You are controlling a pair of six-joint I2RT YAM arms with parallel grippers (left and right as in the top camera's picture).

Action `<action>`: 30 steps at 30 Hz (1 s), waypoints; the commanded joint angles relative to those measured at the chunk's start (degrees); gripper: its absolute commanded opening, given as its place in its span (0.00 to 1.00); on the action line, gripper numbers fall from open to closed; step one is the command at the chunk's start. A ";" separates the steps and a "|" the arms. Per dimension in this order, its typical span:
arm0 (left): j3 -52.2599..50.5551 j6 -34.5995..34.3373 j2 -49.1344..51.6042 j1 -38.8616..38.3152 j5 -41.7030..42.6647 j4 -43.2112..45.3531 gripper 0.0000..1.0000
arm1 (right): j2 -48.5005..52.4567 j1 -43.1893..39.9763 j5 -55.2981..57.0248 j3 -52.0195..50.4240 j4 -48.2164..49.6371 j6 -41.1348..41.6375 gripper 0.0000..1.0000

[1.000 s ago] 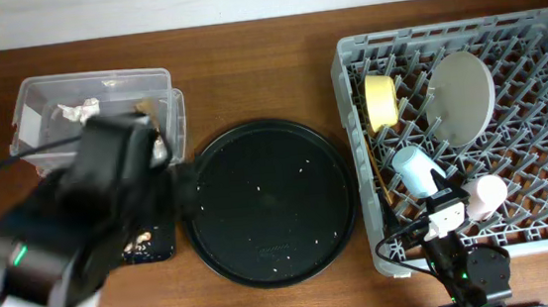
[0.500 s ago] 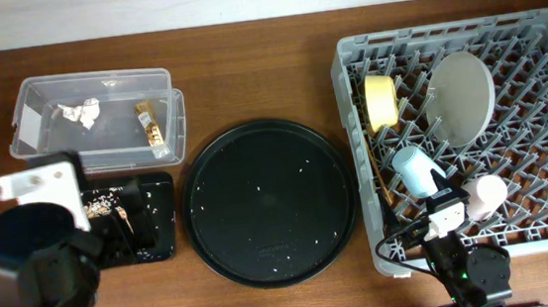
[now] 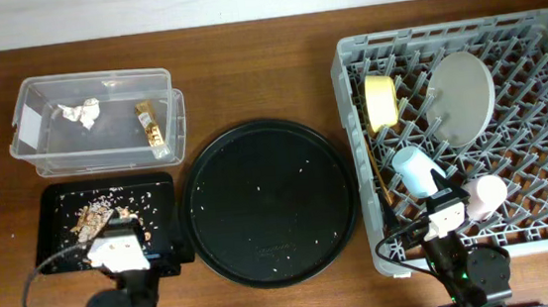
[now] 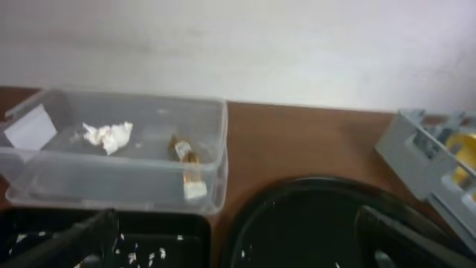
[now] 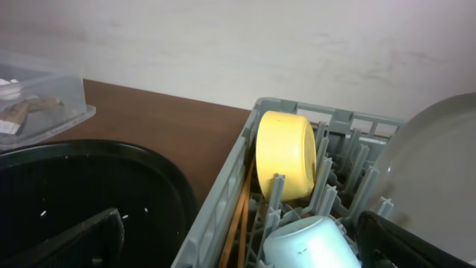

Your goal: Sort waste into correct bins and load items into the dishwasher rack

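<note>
The overhead camera looks straight down and takes in the whole table [image 3: 247, 66], from tub [image 3: 118, 127] to rack [image 3: 351, 147]. My left wrist camera sits low at the near side, facing the back wall [image 4: 238, 45], close to the tub. My right wrist camera faces likewise, hard against the rack's left wall. Both wrist views share the round tray [image 4: 312, 223] and the tub.

Even, diffuse light, soft shadows. Overhead sharp around round black tray [image 3: 267, 202]. Wrist views soft, hazy; clear tub [image 4: 111, 149] left of tray slightly blurred.
</note>
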 commanded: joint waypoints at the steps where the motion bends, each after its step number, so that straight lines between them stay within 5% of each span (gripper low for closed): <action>1: -8.39 1.18 -7.63 1.51 0.72 6.27 1.00 | -0.37 -0.31 -0.31 -0.42 -0.07 -0.20 0.98; 6: -21.55 1.11 -11.02 1.51 0.94 19.63 0.99 | -0.37 -0.31 -0.31 -0.42 -0.07 -0.20 0.98; 30: -21.29 1.14 -10.97 1.40 0.76 16.59 1.00 | -0.37 -0.31 -0.31 -0.42 -0.07 -0.20 0.98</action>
